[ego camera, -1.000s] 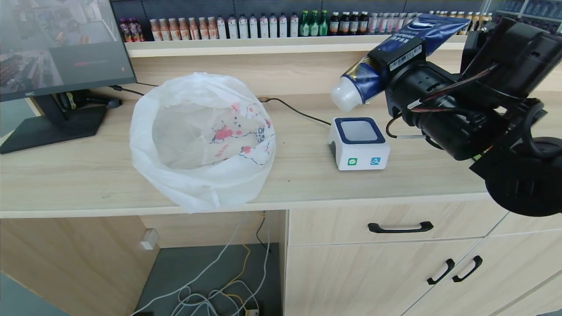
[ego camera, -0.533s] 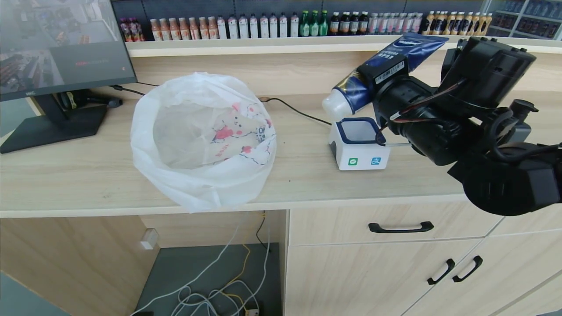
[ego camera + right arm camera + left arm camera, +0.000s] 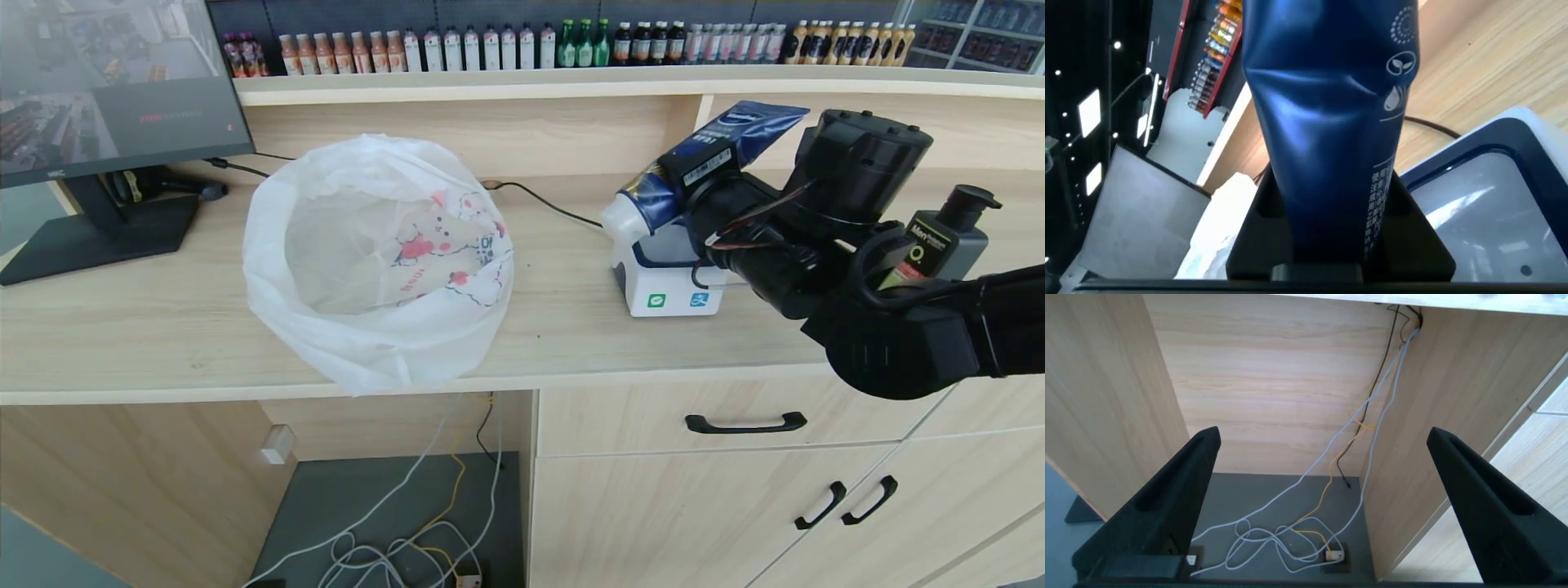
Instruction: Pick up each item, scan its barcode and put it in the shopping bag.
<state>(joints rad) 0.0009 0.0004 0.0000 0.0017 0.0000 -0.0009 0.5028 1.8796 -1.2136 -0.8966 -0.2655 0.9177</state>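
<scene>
The right gripper [image 3: 700, 175] gripped the blue tube [image 3: 739, 131] just above the barcode scanner [image 3: 665, 282], mid-scan by my reading, with bagging into the shopping bag [image 3: 367, 351] and the pump bottle [image 3: 947, 237] left, while the left gripper [image 3: 1323, 449] hung open and empty

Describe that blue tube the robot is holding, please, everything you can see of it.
The blue tube is a glossy dark-blue squeeze tube, soft plastic by its look, with small white print, a rounded white cap at one end and a flat crimped seal at the other. The right gripper clamps its middle, and its skin is slightly creased. It is tilted, cap lowest and seal highest, over the white scanner on the counter. Nothing but the gripper plainly touches it.
</scene>
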